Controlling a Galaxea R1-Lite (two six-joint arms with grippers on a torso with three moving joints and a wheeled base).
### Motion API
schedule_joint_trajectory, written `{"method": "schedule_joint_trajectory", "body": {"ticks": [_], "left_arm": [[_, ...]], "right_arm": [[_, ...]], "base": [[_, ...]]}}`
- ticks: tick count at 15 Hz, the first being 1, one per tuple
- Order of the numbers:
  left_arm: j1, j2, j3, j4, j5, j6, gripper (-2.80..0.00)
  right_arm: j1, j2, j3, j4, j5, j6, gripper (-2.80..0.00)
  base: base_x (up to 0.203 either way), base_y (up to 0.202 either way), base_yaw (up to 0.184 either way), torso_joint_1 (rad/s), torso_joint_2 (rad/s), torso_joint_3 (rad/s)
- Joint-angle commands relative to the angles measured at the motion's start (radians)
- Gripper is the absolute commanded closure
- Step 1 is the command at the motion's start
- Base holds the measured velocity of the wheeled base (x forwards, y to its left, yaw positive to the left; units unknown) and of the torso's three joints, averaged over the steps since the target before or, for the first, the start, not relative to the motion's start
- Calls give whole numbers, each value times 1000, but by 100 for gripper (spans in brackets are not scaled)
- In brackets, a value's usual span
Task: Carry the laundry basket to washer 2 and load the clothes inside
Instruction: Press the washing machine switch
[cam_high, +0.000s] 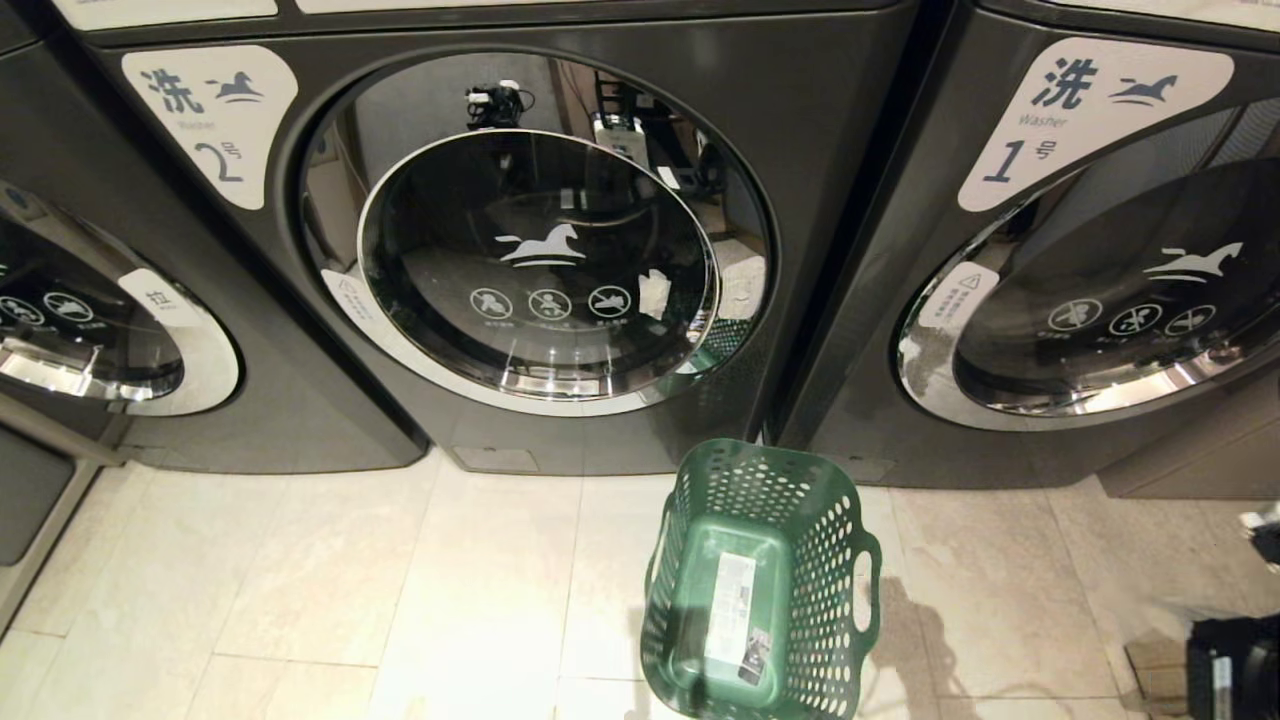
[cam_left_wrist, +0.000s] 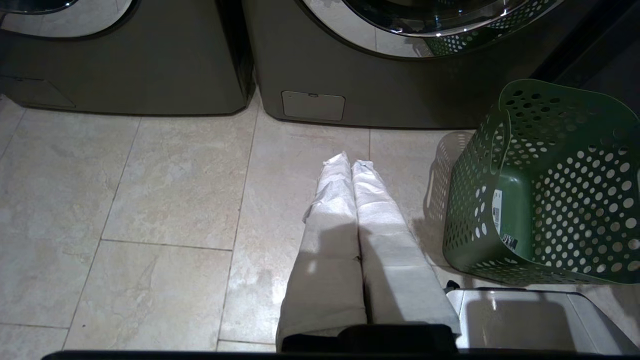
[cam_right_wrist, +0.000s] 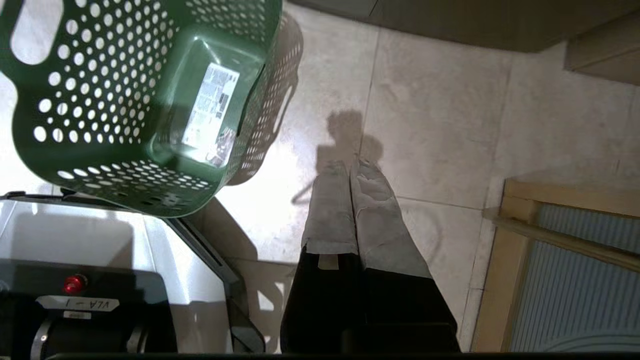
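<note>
The dark green laundry basket (cam_high: 820, 560) stands upright on the tiled floor just in front of washer 2 (cam_high: 215, 115), toward its right corner. Inside it I see only the white sticker on its bottom. The clothes show in no view. Washer 2's chrome-rimmed glass door (cam_high: 540, 260) is closed. My left gripper (cam_left_wrist: 351, 162) hangs shut above the floor, left of the basket (cam_left_wrist: 575, 200), holding nothing. My right gripper (cam_right_wrist: 350, 167) is also shut and empty, over bare tiles to the right of the basket (cam_right_wrist: 90, 100).
Washer 1 (cam_high: 1090, 110) stands right of washer 2, and another machine's door (cam_high: 90, 330) is at the far left. My white base (cam_left_wrist: 520, 320) sits close behind the basket. A wooden-framed panel (cam_right_wrist: 565, 270) is on the right side.
</note>
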Motion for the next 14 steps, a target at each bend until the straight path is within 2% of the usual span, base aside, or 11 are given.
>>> {"method": "schedule_joint_trajectory", "body": {"ticks": [1, 3, 6, 8, 11, 14], "left_arm": [[1, 2, 2, -1, 0, -1, 0], [1, 2, 2, -1, 0, -1, 0], [1, 2, 2, -1, 0, -1, 0], [1, 2, 2, -1, 0, -1, 0], [1, 2, 2, -1, 0, -1, 0], [1, 2, 2, -1, 0, -1, 0]], "right_arm": [[-73, -306, 57, 55, 48, -37, 0], [-100, -507, 148, 123, 92, -74, 0], [-121, -732, 193, 289, 110, -103, 0], [-129, -743, 240, 316, 98, -115, 0], [-70, -760, 239, 320, 96, -117, 0], [-46, -855, 238, 335, 96, -110, 0]], "base": [[0, 0, 0, 0, 0, 0], [0, 0, 0, 0, 0, 0], [0, 0, 0, 0, 0, 0], [0, 0, 0, 0, 0, 0], [0, 0, 0, 0, 0, 0], [0, 0, 0, 0, 0, 0]]}}
